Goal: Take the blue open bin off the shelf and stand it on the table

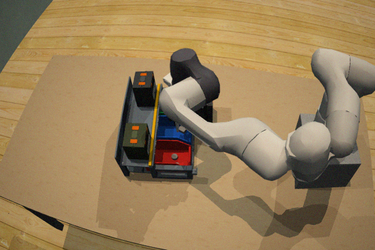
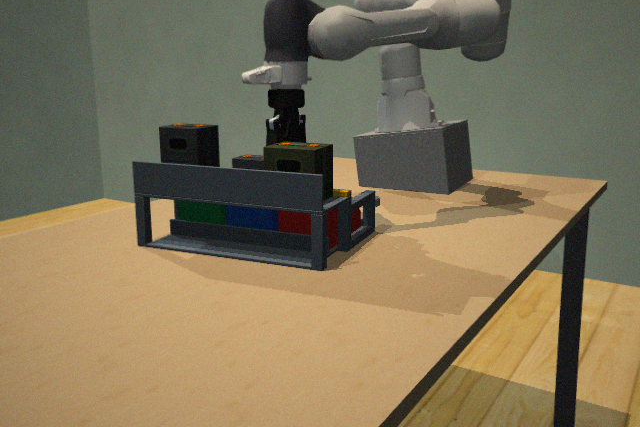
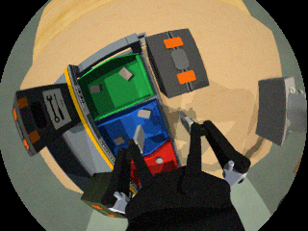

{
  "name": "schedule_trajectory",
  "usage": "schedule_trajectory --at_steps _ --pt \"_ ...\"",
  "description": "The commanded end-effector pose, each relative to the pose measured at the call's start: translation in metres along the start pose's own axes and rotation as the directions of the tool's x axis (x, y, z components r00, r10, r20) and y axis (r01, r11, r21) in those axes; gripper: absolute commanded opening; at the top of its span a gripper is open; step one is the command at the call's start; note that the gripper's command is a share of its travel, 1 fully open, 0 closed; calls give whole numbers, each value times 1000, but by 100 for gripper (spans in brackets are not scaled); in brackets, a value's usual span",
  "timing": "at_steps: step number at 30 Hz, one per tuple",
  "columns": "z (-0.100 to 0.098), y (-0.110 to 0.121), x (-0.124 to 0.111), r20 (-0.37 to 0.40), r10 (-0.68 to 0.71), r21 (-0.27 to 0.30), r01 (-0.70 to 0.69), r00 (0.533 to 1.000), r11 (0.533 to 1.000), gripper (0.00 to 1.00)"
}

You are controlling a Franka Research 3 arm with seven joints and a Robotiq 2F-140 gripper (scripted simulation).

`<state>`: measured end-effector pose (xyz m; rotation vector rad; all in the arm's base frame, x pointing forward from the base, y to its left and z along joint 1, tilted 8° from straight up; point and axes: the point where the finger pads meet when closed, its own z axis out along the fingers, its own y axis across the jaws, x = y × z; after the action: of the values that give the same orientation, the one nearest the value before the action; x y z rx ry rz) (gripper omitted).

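Note:
The blue open bin (image 1: pixel 171 129) sits on the lower level of the grey shelf (image 1: pixel 136 126), between a green bin (image 3: pixel 118 87) and a red bin (image 1: pixel 172 153). It also shows in the side view (image 2: pixel 251 217) and in the wrist view (image 3: pixel 138 129), with small grey parts in it. My gripper (image 3: pixel 161 123) (image 2: pixel 285 125) is open and empty. It hangs above the shelf's open-front side, one finger over the blue bin and the other over the table beside it. In the overhead view my arm hides the gripper and part of the blue bin.
A black box (image 1: pixel 144 88) and an olive box (image 1: pixel 135 139) stand on the shelf's top level, behind a yellow bar (image 1: pixel 153 123). Another dark box with orange marks (image 3: pixel 176 61) stands on the table by the green bin. The robot's grey pedestal (image 2: pixel 413 156) is at the far right.

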<state>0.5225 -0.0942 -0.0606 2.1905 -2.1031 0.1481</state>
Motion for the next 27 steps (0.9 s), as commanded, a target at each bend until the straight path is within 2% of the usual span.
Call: schedule_trajectory --at_steps 1,18,23,27 --pt "-1 1 -1 2 -7 -2 7 1000 1000 57" --pt "-2 1 -2 2 -7 -2 7 1000 1000 57" --pt "9 0 -1 2 -7 -2 7 1000 1000 57" --pt "9 0 -1 2 -7 -2 7 1000 1000 57"
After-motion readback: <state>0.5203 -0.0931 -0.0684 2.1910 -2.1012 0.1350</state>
